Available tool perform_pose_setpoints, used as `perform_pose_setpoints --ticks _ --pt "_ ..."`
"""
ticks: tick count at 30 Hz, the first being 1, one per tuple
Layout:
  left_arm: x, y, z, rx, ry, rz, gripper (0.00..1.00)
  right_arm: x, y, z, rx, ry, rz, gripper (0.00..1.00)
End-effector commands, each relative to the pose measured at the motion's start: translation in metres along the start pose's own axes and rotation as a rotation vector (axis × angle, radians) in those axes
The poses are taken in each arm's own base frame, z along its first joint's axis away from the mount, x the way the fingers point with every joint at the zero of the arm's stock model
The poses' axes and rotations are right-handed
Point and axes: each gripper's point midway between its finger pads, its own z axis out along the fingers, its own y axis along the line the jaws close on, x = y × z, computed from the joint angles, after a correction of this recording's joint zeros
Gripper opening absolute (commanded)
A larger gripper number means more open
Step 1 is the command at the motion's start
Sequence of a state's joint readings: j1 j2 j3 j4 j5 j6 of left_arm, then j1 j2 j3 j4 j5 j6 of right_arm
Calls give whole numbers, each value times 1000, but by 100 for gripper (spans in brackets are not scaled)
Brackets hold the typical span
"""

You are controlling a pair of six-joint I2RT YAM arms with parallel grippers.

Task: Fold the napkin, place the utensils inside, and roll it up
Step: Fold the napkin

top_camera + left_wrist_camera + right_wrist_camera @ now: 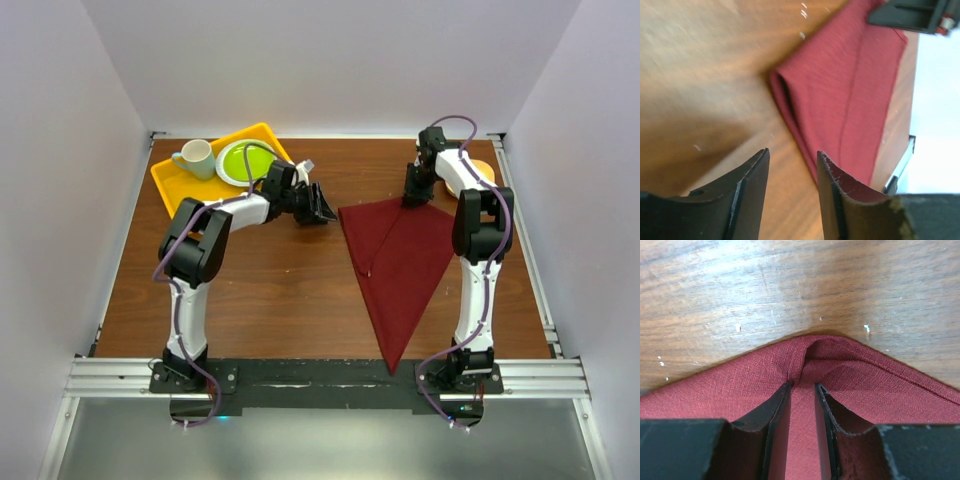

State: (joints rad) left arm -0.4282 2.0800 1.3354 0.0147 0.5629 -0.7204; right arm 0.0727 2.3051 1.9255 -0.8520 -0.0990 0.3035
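Observation:
The dark red napkin lies folded into a long triangle on the right half of the wooden table, its point towards the near edge. My right gripper is at the napkin's far edge. In the right wrist view its jaws are nearly closed, over a raised ridge of the cloth but not yet pinching it. My left gripper is open and empty just left of the napkin's far-left corner. In the left wrist view it hovers over bare wood with the napkin ahead. The fork is not in view.
A yellow tray at the far left holds a green plate and a pale green mug. An orange round object sits behind the right arm at the far right. White walls enclose the table.

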Motion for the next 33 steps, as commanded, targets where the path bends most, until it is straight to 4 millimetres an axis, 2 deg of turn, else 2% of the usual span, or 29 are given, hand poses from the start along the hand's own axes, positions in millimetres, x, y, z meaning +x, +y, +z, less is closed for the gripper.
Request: perform_pose_setpoints --ticks 1,7,9,15,17,23,25,28,30,31,32,33 --pt "-15 -1 16 14 -3 35 49 -16 5 -8 -15 -51 -29 29" --pt "-26 7 33 12 -18 27 50 -15 12 -7 -52 -46 -17 26" --pt "-32 3 36 32 -33 40 51 -16 15 -8 -62 -49 -21 25" --pt "-32 5 45 69 -48 31 54 -16 15 -6 -70 -47 -18 23" --pt "-30 7 46 68 -45 22 53 -15 17 -4 -78 -42 -12 22" --pt "-34 10 47 53 -67 19 41 -17 23 -1 -111 -47 6 18" --pt "-36 10 46 49 -73 24 41 -18 23 2 -112 -49 10 18" --pt "-40 6 39 39 -77 58 48 -18 17 -1 -75 -47 17 18" --pt "-44 0 30 28 -83 95 53 -18 5 -7 2 -42 16 23" --pt "-43 -1 25 14 -70 98 55 -19 1 -19 34 -39 2 27" --pt "-43 -4 20 8 -69 108 58 -19 -3 -26 59 -42 -2 32" --pt "-52 -17 9 13 -101 143 59 -19 -7 -33 88 -40 -3 42"
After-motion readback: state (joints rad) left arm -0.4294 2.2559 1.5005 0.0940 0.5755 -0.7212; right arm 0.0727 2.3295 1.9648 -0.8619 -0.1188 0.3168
